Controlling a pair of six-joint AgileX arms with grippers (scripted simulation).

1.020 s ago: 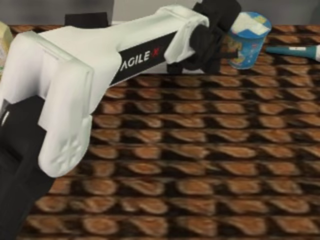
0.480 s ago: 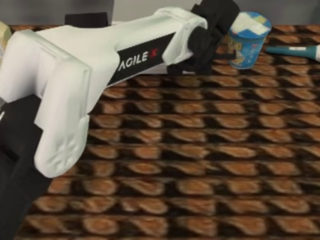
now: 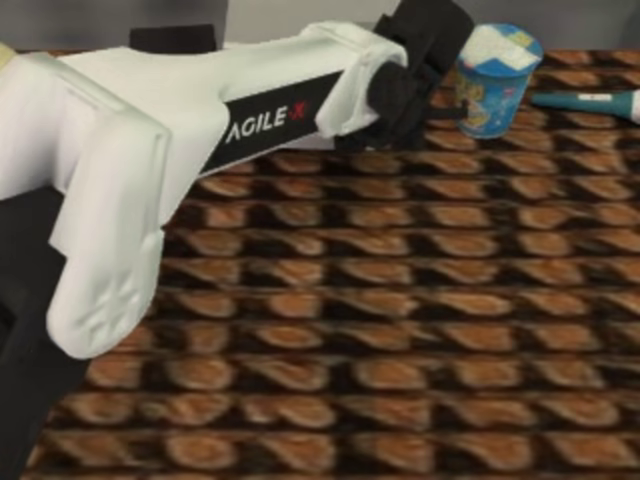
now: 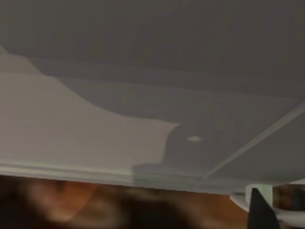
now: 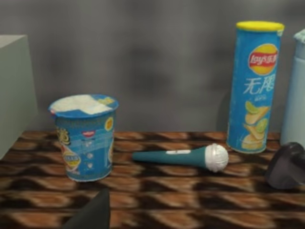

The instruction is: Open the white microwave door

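The white microwave [image 3: 300, 18] stands at the back of the table, mostly hidden under my left arm. My left gripper [image 3: 402, 105] is right against its front, beside the blue cup. The left wrist view is filled by a flat light-grey panel [image 4: 119, 109] of the white microwave, very close; whether this is the white microwave door I cannot tell. One dark fingertip [image 4: 262, 214] shows beside a pale bar [image 4: 259, 191]. My right gripper is out of the top view; only one of its fingertips [image 5: 95, 212] shows, low over the table.
A blue noodle cup [image 3: 495, 80] [image 5: 86, 138] stands next to the left gripper. A teal microphone [image 3: 585, 100] [image 5: 181, 156] lies to its right. A blue crisps can [image 5: 252, 86] and a grey object [image 5: 286, 167] stand farther right. A black box [image 3: 172, 38] sits at the back left.
My left arm has swung a little to the left, and its gripper is still right beside the noodle cup. Nothing else has moved.
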